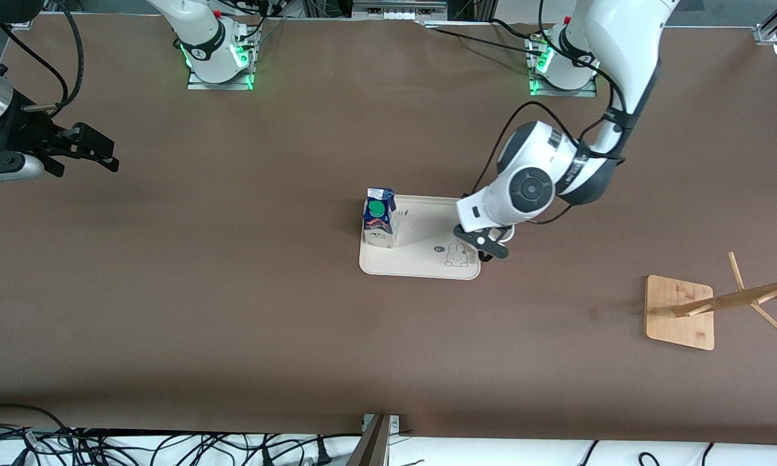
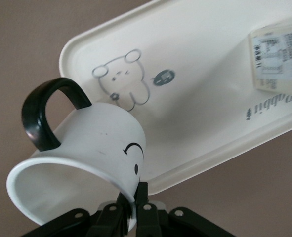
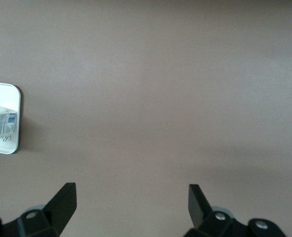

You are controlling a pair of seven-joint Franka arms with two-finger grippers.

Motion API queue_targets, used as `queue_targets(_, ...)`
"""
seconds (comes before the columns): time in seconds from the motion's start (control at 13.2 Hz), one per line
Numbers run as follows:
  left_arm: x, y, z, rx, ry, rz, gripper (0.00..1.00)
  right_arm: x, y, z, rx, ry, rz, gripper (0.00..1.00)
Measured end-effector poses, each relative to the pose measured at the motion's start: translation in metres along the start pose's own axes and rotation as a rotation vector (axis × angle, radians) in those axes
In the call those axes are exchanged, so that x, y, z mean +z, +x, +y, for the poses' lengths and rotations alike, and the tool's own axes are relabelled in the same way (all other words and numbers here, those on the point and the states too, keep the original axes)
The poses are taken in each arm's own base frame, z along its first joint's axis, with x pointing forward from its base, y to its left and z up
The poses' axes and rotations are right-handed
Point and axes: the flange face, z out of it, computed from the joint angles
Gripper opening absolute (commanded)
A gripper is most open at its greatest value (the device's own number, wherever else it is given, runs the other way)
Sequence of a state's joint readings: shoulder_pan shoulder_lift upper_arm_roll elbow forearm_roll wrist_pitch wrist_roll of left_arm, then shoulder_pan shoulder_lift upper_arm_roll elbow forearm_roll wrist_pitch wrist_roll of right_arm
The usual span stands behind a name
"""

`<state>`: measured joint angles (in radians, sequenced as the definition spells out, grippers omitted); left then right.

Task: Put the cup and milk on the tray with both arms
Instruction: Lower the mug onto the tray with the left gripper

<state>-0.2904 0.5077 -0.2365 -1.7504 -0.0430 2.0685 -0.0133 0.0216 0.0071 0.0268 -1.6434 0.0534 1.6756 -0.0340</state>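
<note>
The left end effector (image 2: 131,210) is pinching the cup (image 2: 81,158) by its rim over the tray's (image 1: 421,268) 3 o'clock edge, milk (image 1: 380,218) standing at its 9 o'clock, the cup needing lowering, while the right end effector (image 1: 84,152) is waiting wide.

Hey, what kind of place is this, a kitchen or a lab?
Most likely a robotics lab: two arms are bolted to a brown-covered table, loose cables run along its edge, and the tray and wooden rack look like test props.
</note>
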Motion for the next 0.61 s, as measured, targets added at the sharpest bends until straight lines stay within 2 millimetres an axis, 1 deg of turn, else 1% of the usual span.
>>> queue_targets(0.15, -0.015, 0.006, 0.013, 0.022, 0.005, 0.011, 0.00, 0.000, 0.000, 0.000, 0.000, 0.000, 0.000, 1.00)
queue_targets(0.3, -0.018, 0.007, 0.018, 0.029, 0.006, 0.010, 0.00, 0.000, 0.000, 0.000, 0.000, 0.000, 0.000, 1.00)
queue_targets(0.38, -0.016, 0.007, 0.020, 0.031, 0.006, 0.005, 0.00, 0.000, 0.000, 0.000, 0.000, 0.000, 0.000, 1.00)
queue_targets(0.61, 0.000, 0.008, 0.028, 0.038, 0.005, -0.021, 0.00, 0.000, 0.000, 0.000, 0.000, 0.000, 0.000, 1.00)
